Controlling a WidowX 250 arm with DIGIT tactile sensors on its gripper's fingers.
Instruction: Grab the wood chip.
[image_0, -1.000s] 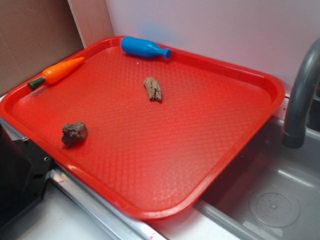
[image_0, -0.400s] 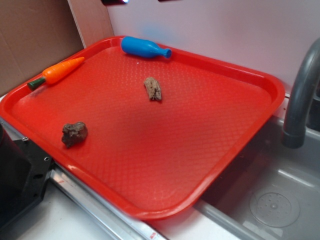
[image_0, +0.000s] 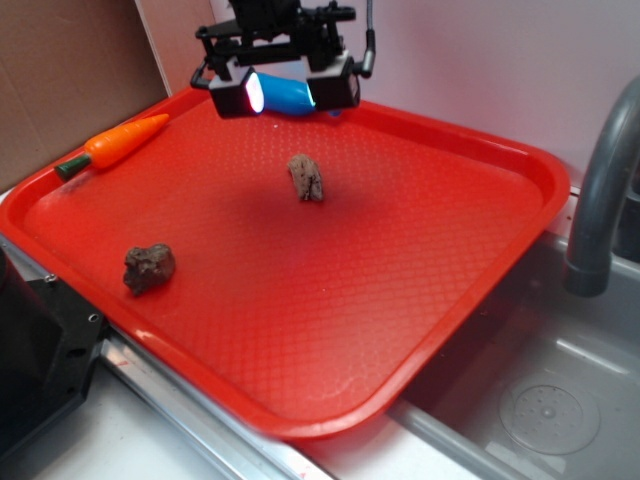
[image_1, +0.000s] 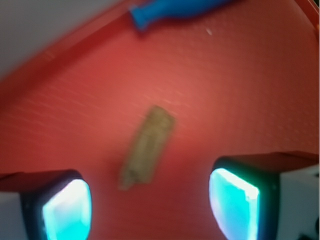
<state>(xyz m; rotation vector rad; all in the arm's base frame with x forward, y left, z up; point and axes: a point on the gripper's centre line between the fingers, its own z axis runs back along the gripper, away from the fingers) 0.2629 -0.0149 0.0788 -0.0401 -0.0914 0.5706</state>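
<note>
Starting at the near edge of the red tray (image_0: 470, 290), the closest thing is a dark lumpy rock (image_0: 148, 267) by the near-left rim, well apart from everything else. Farther in, about midway across and toward the far edge, lies the wood chip (image_0: 306, 177), flat on the tray, long axis running roughly near to far. A toy carrot (image_0: 115, 143) rests along the far-left rim, and a blue bottle (image_0: 283, 94) lies on its side at the far edge, partly hidden behind the pincer (image_0: 284, 93).

The pincer hangs above the far part of the tray, jaws spread wide and holding nothing. In the wrist view the chip (image_1: 147, 146) lies between the two lit fingertips (image_1: 67, 210), slanted across the gap rather than square to it, and the pincer is plainly clear of it.

What could go wrong, as I judge it: the chip is thin and lies flat, so a descent that stops short would close on air, while one that lands on it could skid it sideways. Its slant means the fingers might catch only a corner and flick it. The bottle close behind could be nudged.

A second ago no arm showed over the tray; now the pincer has come in above the far edge. The objects lie as they did.
</note>
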